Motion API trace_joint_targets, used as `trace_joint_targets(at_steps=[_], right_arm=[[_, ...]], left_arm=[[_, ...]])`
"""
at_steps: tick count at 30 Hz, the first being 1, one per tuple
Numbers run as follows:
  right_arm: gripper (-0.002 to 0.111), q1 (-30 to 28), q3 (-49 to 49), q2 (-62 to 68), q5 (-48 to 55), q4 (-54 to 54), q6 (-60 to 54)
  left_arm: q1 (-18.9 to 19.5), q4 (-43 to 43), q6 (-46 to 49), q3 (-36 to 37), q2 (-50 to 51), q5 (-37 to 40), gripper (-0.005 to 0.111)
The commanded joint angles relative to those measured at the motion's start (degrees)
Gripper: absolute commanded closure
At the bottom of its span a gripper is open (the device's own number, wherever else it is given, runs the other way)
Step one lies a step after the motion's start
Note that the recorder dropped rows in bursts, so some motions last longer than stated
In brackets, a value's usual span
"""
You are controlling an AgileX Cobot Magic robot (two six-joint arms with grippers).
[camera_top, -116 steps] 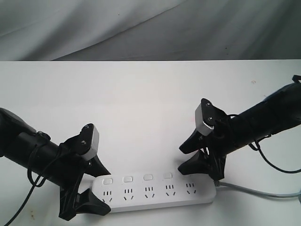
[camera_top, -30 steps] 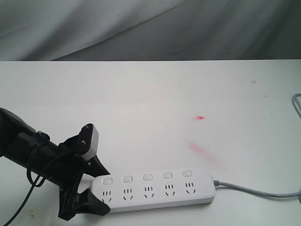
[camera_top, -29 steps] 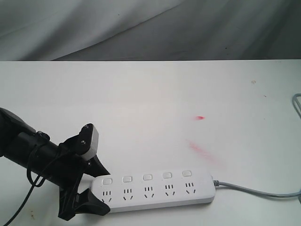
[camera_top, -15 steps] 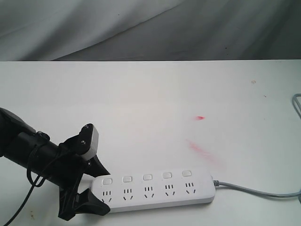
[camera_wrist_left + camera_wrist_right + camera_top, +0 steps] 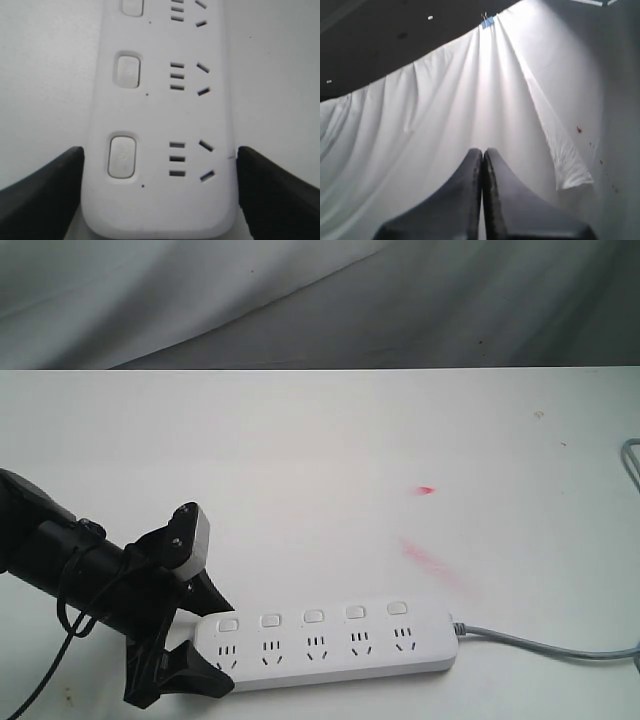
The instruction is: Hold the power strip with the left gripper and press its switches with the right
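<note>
The power strip is lying flat on the counter, one end sitting inside the left hand, which is clamping it from both sides. The right hand, tips pressed together on nothing, is facing a white drape, out of the exterior view. Pressing well is likely requiring those closed tips coming squarely down onto one of the switches while the left is bracing.

White power strip, grey cord, black left tool, red smears, white table

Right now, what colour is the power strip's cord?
The cord is grey, clearest in the exterior view.
</note>
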Motion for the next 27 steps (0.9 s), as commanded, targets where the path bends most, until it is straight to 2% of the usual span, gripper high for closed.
trace_joint_targets(at_steps=[1,8,13,19,23,24,26,27], right_arm=[[0.108,-2.9,11.3,-2.2,6.4,-1.8,6.5],[0.108,-7.3,26.2,-2.2,15.2,-13.5,18.9],[0.108,-7.6,28.0,-3.3,16.4,-24.5,19.1],[0.108,-7.7,27.9,-6.0,12.4,-28.3,23.7],[0.108,-9.7,27.9,-6.2,17.8,-42.8,39.3],[0.108,-10.5,27.9,-6.2,23.0,-52.6,49.2],[0.108,-11.2,27.9,-6.2,28.5,-67.3,59.8],[0.108,-11.3,27.9,-6.3,28.9,-71.0,62.2]], left_arm=[[-0.2,0.1,0.1,-0.1,0.2,-0.2,0.076],[-0.2,0.1,0.1,-0.1,0.2,-0.2,0.076],[-0.2,0.1,0.1,-0.1,0.2,-0.2,0.076],[-0.2,0.1,0.1,-0.1,0.2,-0.2,0.076],[-0.2,0.1,0.1,-0.1,0.2,-0.2,0.076],[-0.2,0.1,0.1,-0.1,0.2,-0.2,0.076],[-0.2,0.1,0.1,-0.1,0.2,-0.2,0.076],[-0.2,0.1,0.1,-0.1,0.2,-0.2,0.076]])
